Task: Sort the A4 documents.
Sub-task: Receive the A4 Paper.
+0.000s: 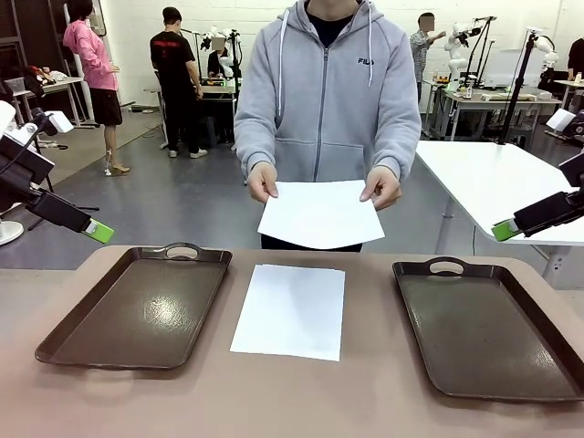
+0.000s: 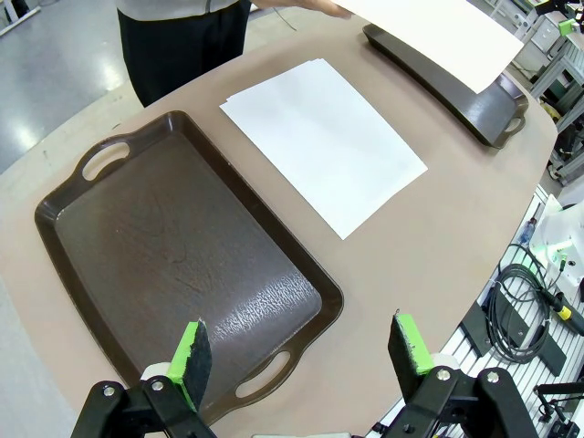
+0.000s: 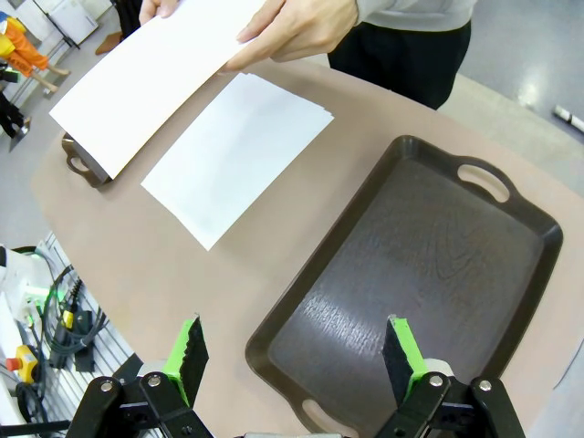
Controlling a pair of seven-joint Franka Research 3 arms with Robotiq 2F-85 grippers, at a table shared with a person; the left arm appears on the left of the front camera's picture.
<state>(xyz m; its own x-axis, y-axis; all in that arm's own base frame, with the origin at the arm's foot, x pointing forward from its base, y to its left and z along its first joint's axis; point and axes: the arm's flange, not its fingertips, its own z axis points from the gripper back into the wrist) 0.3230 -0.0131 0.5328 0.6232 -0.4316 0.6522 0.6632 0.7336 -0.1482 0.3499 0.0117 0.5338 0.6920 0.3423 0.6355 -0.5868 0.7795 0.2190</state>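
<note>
Plain white rectangular paper sheets [image 1: 290, 310], dark brown rectangular plastic trays [image 1: 137, 310] on a tan desk [image 1: 274, 406]; green pads [image 2: 193, 351] on my black left tool [image 2: 301, 339].

Grey floor [image 1: 182, 210], white back wall [image 1: 132, 27], a white side table [image 1: 493, 182], people [image 1: 178, 82] standing beyond.

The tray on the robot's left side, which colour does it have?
The tray is dark brown, slightly glossy; the left wrist view shows it best.

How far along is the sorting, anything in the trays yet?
Done: nothing yet; the left tray and right tray are both empty. In hand: the person holds one sheet in the air. Remaining: the stack of sheets lies between the trays; the left gripper and right gripper hover open, holding nothing.
</note>
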